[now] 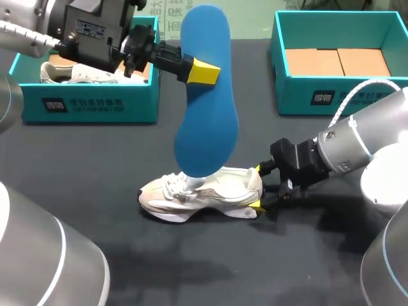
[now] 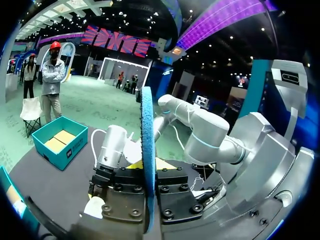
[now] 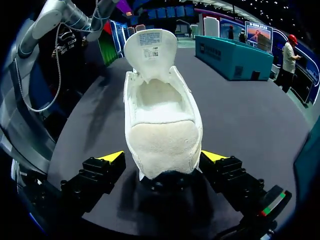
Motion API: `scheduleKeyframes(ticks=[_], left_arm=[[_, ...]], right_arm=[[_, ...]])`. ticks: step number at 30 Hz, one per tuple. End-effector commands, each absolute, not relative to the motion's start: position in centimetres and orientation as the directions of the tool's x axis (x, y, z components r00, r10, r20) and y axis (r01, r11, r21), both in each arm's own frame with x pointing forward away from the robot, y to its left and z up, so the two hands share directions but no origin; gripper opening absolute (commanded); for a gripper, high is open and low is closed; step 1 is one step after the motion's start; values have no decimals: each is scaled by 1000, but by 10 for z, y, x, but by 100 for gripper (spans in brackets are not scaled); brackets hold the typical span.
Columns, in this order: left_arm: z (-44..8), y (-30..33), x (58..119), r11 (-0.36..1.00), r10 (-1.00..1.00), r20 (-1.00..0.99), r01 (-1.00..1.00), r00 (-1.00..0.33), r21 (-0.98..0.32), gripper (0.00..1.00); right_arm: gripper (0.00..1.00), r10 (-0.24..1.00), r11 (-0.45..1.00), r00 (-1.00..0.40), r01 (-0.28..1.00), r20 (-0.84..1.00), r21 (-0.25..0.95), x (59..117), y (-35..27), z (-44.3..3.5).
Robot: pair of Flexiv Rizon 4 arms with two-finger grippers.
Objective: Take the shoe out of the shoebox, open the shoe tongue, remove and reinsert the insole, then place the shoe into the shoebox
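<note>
Left end effector (image 1: 205, 70) pinching insole (image 1: 207, 127), right end effector (image 1: 257, 187) shoe (image 1: 204, 191); second shoe (image 1: 76, 75) in shoebox (image 1: 89, 105)

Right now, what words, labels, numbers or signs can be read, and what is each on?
Nothing is legible enough to quote.
On the left shoebox: logo patch and white characters, too blurred.
On the right shoebox: logo patch, too small.
On the sticker atop the left arm's wrist: print too small.
On the shoe tongue: label print too small.
</note>
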State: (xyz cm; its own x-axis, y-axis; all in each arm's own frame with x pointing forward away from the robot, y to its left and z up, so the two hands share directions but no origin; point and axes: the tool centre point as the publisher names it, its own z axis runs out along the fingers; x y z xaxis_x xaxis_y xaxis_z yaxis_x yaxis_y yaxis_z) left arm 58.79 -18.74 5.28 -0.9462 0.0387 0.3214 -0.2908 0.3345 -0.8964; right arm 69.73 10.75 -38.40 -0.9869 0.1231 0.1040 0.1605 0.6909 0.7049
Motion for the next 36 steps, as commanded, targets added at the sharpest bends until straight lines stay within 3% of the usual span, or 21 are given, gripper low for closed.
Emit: scheduleKeyframes(ticks=[1, 3, 16, 18, 24, 36], left_arm=[[53, -189, 589, 338, 39, 321, -290, -946, -895, 0], [53, -189, 589, 338, 39, 321, -290, -946, -895, 0], [53, -189, 589, 338, 39, 321, -290, -946, -895, 0], [53, -189, 589, 338, 39, 321, -290, -946, -895, 0], [53, -189, 589, 338, 39, 321, -290, -946, -895, 0], [53, -189, 589, 338, 39, 321, -290, -946, -895, 0]], right_arm=[[100, 124, 841, -985, 167, 118, 515, 696, 105, -372], [100, 136, 869, -981, 185, 138, 459, 694, 104, -369], [100, 136, 869, -981, 185, 138, 459, 694, 104, -369], [100, 121, 926, -984, 160, 134, 343, 696, 110, -363], [100, 113, 980, -985, 132, 128, 151, 694, 119, -353], [100, 174, 981, -975, 160, 135, -111, 686, 117, -343]])
